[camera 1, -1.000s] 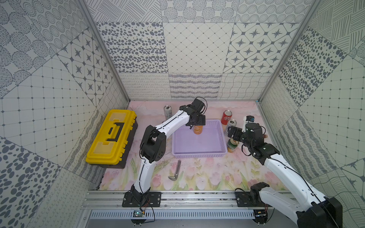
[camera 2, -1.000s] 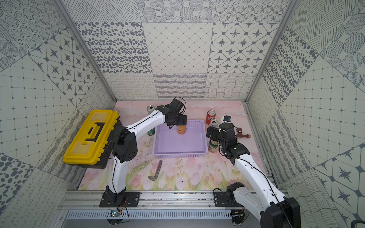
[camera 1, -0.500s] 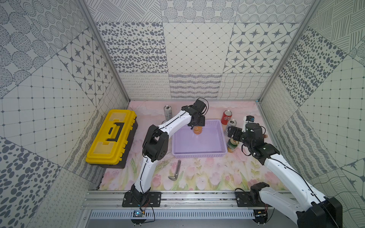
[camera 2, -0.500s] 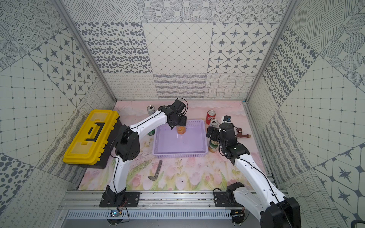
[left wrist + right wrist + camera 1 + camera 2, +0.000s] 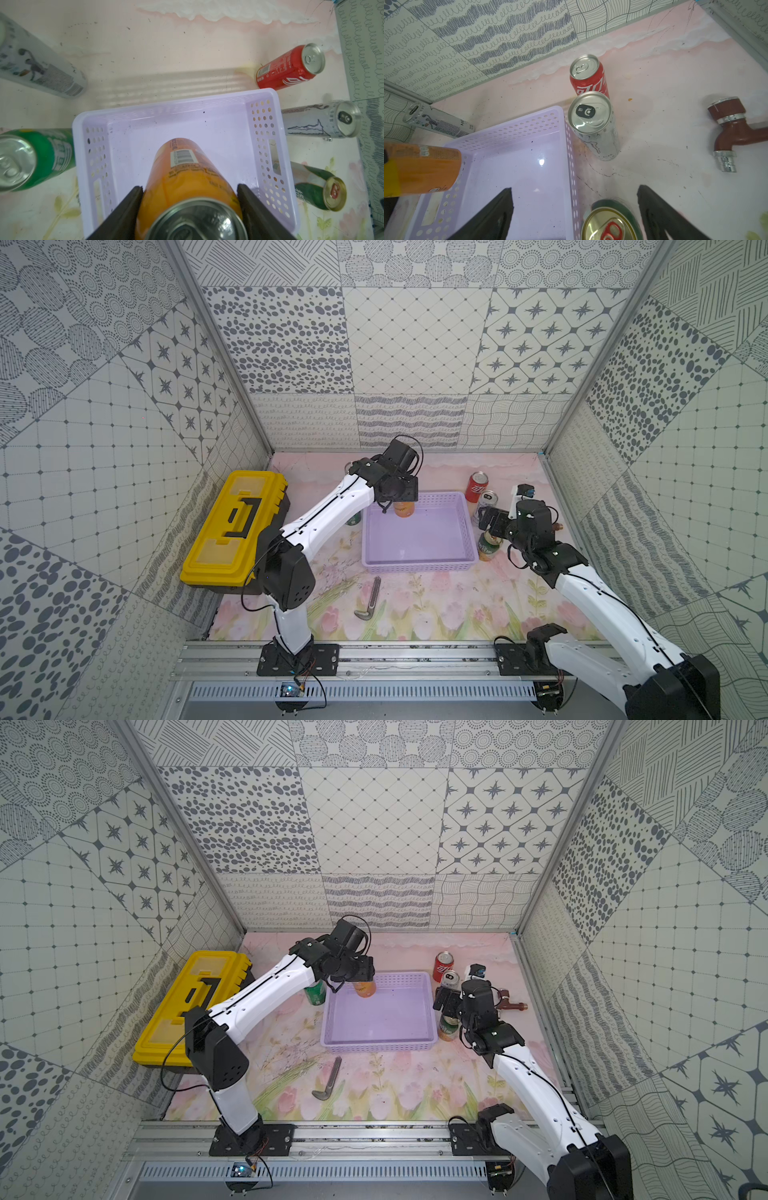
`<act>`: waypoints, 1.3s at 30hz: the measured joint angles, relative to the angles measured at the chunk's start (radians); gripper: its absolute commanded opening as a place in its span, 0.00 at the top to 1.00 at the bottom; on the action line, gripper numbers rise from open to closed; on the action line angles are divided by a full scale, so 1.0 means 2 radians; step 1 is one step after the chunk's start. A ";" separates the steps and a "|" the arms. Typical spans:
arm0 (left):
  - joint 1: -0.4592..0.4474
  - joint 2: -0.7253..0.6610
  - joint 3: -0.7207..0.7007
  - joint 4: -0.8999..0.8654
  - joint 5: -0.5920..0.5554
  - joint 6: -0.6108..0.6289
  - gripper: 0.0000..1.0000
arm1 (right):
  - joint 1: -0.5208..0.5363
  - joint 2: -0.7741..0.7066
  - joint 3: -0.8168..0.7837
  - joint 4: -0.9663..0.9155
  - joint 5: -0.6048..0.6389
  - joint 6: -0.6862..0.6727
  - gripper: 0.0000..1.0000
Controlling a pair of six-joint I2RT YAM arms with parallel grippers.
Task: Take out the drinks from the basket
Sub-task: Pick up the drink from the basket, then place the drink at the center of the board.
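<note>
My left gripper (image 5: 190, 187) is shut on the upright orange can (image 5: 187, 176), holding it above the lavender basket (image 5: 419, 568); nothing is in the basket. My right gripper (image 5: 575, 189) stands open above the dark green, gold-topped can (image 5: 610, 224), which rests on the mat just right of the basket wall (image 5: 571, 158). Also out on the mat are a red can (image 5: 478, 486) and a silver-white can (image 5: 485, 504) at the basket's far right corner, a green can (image 5: 315, 992) to its left, and a second silver-white can (image 5: 37, 64) behind the left arm.
A yellow toolbox (image 5: 237, 526) sits against the left wall. A grey hooked tool (image 5: 370, 599) lies on the mat in front of the basket. A brown tap (image 5: 729, 128) lies near the right wall.
My left gripper's jaws have closed onto the orange can and lifted it above the basket. The right arm has not moved.
</note>
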State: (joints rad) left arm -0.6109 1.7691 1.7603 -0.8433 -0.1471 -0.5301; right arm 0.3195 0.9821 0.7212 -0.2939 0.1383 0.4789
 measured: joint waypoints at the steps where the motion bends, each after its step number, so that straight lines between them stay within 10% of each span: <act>1: 0.000 -0.022 -0.016 -0.003 -0.004 -0.001 0.40 | 0.000 0.000 0.000 0.000 -0.001 0.000 0.03; 19: 0.035 -0.249 -0.249 -0.074 -0.103 -0.050 0.40 | -0.003 -0.010 -0.008 0.013 -0.013 0.001 0.03; 39: 0.076 -0.158 -0.339 0.036 -0.108 -0.113 0.34 | -0.007 -0.024 -0.009 0.015 -0.013 0.002 0.03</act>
State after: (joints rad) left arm -0.4591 1.4528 1.0821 -0.7719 -0.3637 -0.7567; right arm 0.3050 0.9333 0.7025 -0.2642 0.1123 0.4820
